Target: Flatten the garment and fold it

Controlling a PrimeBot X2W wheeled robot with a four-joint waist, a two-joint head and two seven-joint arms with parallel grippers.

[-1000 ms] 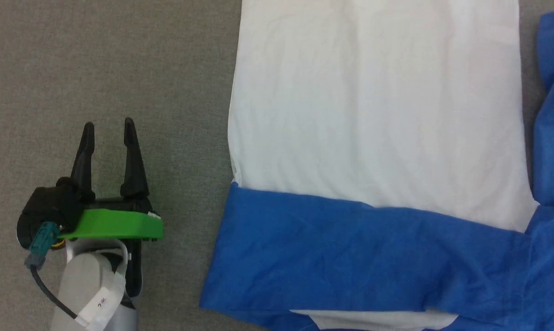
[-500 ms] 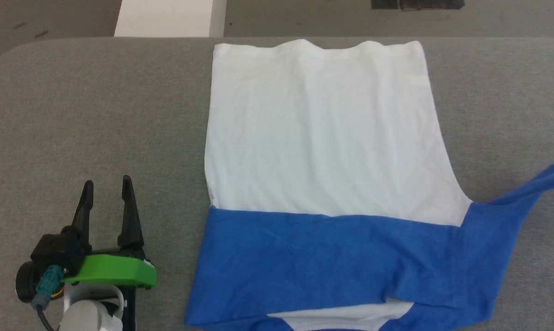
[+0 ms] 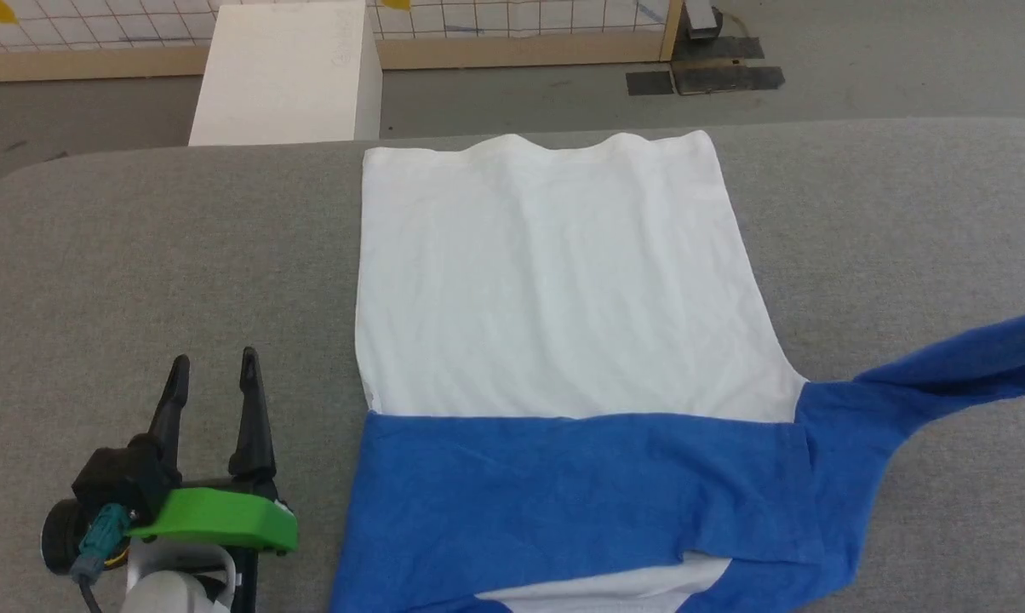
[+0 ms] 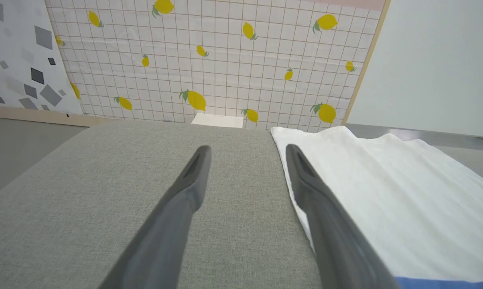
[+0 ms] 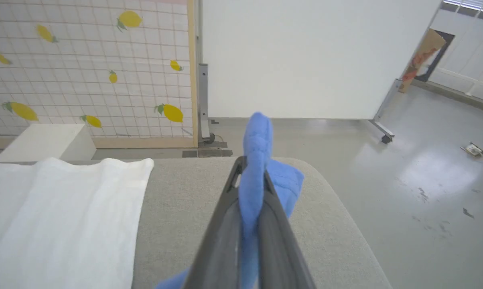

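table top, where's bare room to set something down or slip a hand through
Widest bare patch: grey table between its rounded left edge and the white side of the garment, beyond the open left gripper. Another lies right of the white body, beyond the blue sleeve. Crowded: near right, where that sleeve runs to the shut right gripper.

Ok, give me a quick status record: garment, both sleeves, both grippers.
garment: white body spread flat on the grey table, hem at the far side
folded sleeve: blue, laid across the body at the near end
free sleeve: blue, stretched out to the right, its end pinched
left gripper: open, holding nothing, over the table left of the garment
right gripper: shut on the free sleeve's end
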